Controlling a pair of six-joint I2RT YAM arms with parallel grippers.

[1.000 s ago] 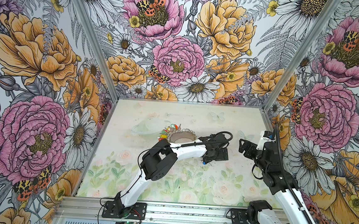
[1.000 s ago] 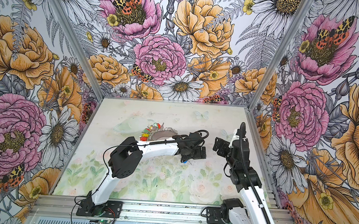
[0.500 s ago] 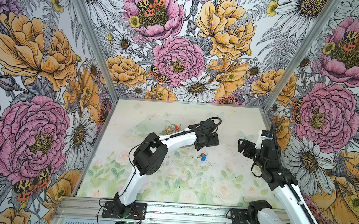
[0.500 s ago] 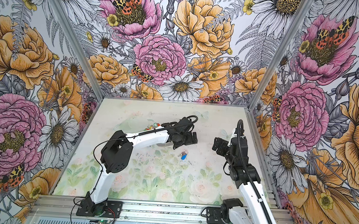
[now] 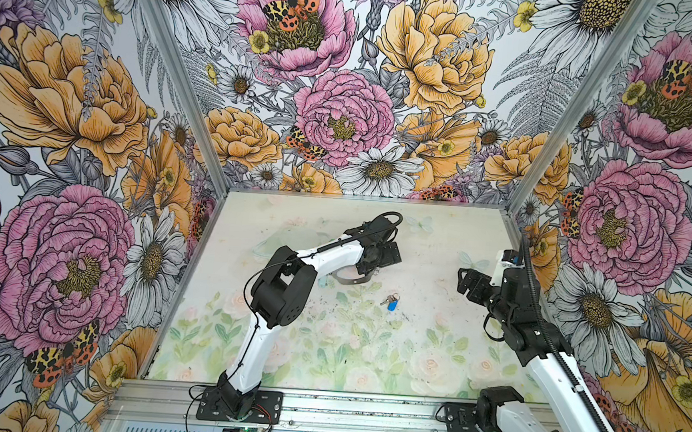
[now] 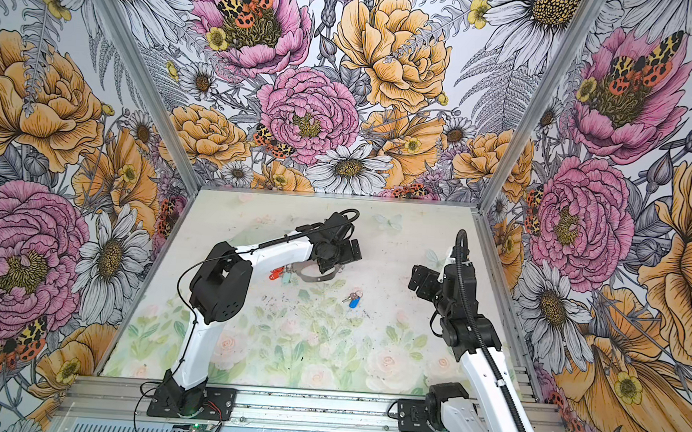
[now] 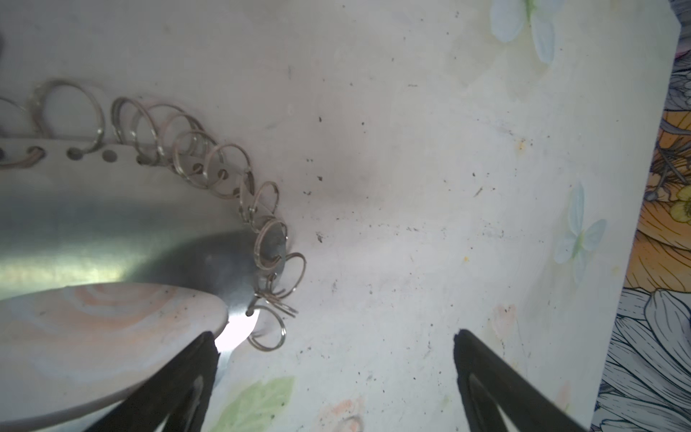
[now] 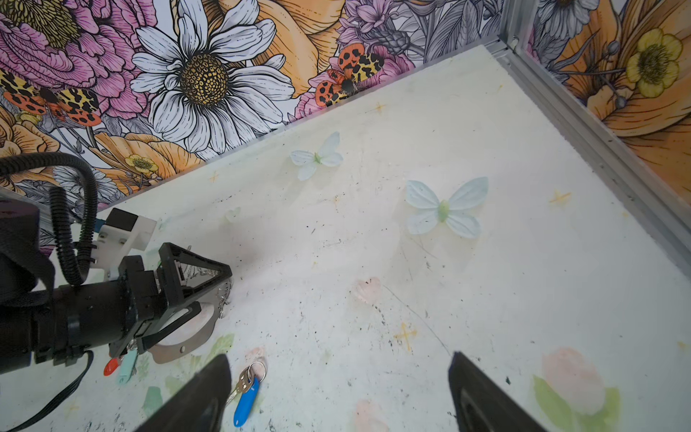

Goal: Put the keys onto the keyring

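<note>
1. The black left gripper (image 5: 389, 253), jaws spread wide and holding nothing, hangs low over the table just below the middle of both top views. Its wrist camera shows one black finger (image 7: 198, 374) at the rim of the keyring and the other over bare tabletop; whether it touches cannot be told.
2. The keyring, a large flat grey metal hoop (image 5: 348, 281), lies on the table largely hidden beneath the left arm. Only its lower arc shows below the gripper in both top views. Small silver wire loops (image 7: 228, 172) line its outer edge.
3. A red plastic key tag (image 6: 275, 274) and a pale teal key tag (image 6: 286, 278) sit at the hoop's left end in a top view, beside the white forearm.
4. A blue oblong plastic key tag (image 5: 391, 302), with a silver key and ring, lies loose near the table's centre, to the lower right of the hoop and apart from it.
5. The right gripper (image 5: 465, 280), jaws likewise apart and empty, is raised at the right of the table, well apart from the blue tag.
6. The pale flower-printed tabletop (image 5: 430, 356) is flecked with dark specks.
</note>
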